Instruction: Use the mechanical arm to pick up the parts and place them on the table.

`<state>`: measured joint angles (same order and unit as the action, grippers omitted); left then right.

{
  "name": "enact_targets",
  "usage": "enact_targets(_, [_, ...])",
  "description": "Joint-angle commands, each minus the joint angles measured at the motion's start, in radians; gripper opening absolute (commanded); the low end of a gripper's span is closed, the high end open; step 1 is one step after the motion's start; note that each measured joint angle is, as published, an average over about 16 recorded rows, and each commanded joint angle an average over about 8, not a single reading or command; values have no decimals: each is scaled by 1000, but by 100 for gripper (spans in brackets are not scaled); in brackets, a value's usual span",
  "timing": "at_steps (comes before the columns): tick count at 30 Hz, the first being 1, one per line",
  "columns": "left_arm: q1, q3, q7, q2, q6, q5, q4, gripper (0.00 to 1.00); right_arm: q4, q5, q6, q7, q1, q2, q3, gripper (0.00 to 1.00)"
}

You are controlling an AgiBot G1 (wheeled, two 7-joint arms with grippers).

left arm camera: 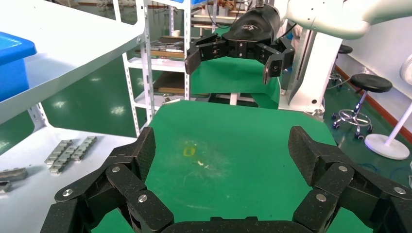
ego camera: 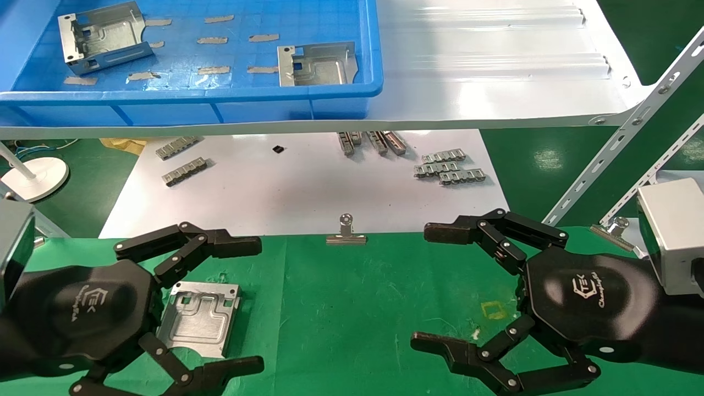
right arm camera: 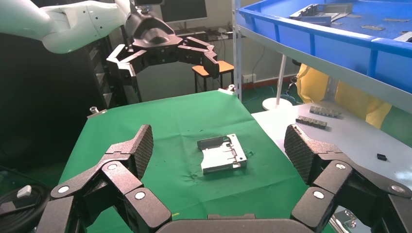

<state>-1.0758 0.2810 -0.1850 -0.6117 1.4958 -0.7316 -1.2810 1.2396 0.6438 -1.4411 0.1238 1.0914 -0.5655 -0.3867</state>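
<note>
Bracket (ego camera: 201, 318) flat on green table (ego camera: 352, 308), near-left part, between spread fingers of left gripper (ego camera: 258, 305) but touching neither as far as head view shows; its left edge hidden under black hexagonal palm. Same part seen whole in right wrist view (right arm camera: 222, 154), lying free on cloth w/ flanges up, nothing clamped on it.

Left gripper: jaws wide apart, empty; upper finger (ego camera: 187, 247) above the part, lower finger cut off by frame bottom. Own wrist view shows inner finger pads (left arm camera: 138, 155) and green cloth between them, part itself out of sight there.

Right gripper (ego camera: 421, 289) over near-right of table, jaws also wide apart, holding nothing; lower finger partly cut by frame edge, silver wrist box (ego camera: 674, 236) cropped at right. Seen farther off in left wrist view (left arm camera: 233, 51), raised above table, fingers spread.

Two more parts in blue bin (ego camera: 231, 104) on white shelf (ego camera: 495, 82): one at far left (ego camera: 102, 36), tilted on its flange; one near bin's front-right (ego camera: 316, 65), lower edge hidden behind bin rim.

Below shelf, white sheet (ego camera: 297, 192) w/ small grey ribbed strips (ego camera: 448, 168), some partly hidden under shelf edge; tiny black item (ego camera: 278, 148) too small to id. Binder clip (ego camera: 346, 234) at table's far edge, centre; second clip (ego camera: 613, 228) at right, half behind wrist box. Yellow square mark (ego camera: 493, 309) just beside right palm
</note>
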Motion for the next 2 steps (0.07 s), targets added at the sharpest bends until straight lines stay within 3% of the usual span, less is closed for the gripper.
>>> enact_targets(1, [0,0,0,0,0,0,0,100,0,0,0,0,0,0,0,100])
enact_targets(2, [0,0,0,0,0,0,0,100,0,0,0,0,0,0,0,100])
